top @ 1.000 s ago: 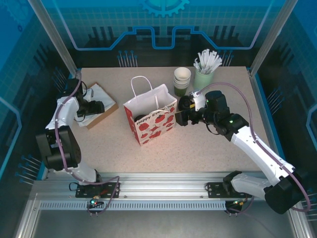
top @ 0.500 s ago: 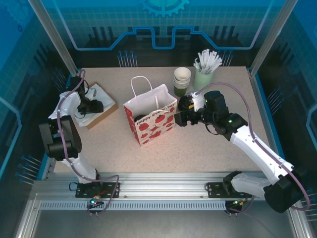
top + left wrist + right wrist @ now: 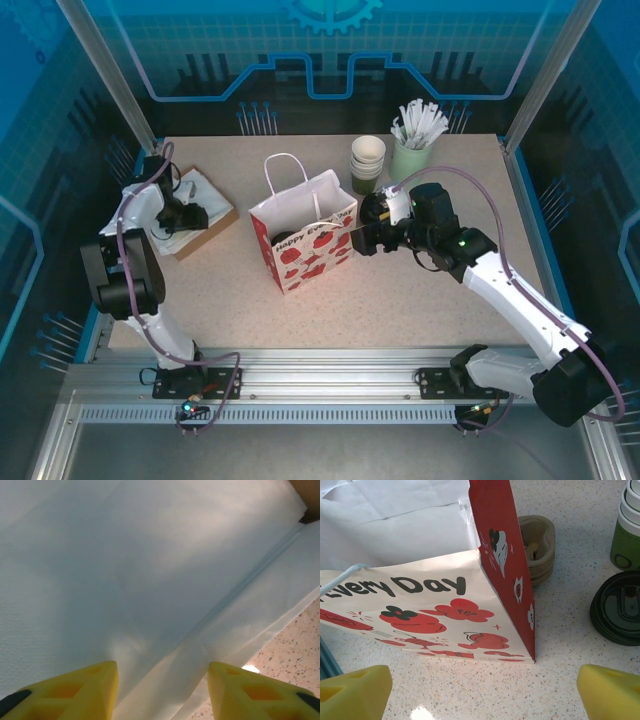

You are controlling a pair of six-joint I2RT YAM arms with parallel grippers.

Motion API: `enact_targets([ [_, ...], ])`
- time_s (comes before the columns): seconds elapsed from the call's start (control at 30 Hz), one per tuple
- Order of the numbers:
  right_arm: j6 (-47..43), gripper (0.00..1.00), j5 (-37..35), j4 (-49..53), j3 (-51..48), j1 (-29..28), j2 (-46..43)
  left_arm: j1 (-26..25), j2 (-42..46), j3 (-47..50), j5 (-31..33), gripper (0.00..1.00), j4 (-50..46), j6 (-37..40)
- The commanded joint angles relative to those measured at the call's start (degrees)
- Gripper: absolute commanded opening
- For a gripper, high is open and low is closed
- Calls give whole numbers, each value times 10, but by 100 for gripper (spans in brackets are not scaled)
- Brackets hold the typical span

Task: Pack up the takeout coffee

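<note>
Right claw (image 3: 482,695) wide — black lids apparently alongside

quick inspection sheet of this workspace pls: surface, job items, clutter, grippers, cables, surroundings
surface: speckled beige table, no spills seen
job's things: takeout coffee, black lid on, stands inside the upright paper bag
clutter: stack of lidless cups; pale green cup of white sticks; brown pulp holders by the bag's red side; white napkins on a brown card
grippers: left gripper open, over the napkins; right gripper open, holding nothing, facing the bag's corner
cables: purple cable runs along each arm, no snag seen
surroundings: blue panel walls; metal rail at the near edge
</note>
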State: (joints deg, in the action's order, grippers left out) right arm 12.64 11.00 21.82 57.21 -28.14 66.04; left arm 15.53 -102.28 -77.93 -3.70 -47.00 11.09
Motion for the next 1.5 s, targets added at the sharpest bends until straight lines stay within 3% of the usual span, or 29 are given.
enact_targets([
  [0.0, 2, 96, 6, -2, 11, -8, 4, -1, -11, -22, 5, 47, -23, 5],
  [0.73, -1, 96, 1, 3, 14, -14, 8, 2, -33, -50, 16, 24, -42, -9],
  [1.03, -2, 96, -2, 6, 15, -15, 6, 1, -10, -59, 35, 0, -39, -22],
  [1.3, -3, 96, -9, 9, 16, -16, 1, 2, 77, -47, 107, 0, 1, -64],
  [1.47, -3, 96, -12, 9, 17, -16, 3, 1, 139, -38, 119, 0, 28, -73],
])
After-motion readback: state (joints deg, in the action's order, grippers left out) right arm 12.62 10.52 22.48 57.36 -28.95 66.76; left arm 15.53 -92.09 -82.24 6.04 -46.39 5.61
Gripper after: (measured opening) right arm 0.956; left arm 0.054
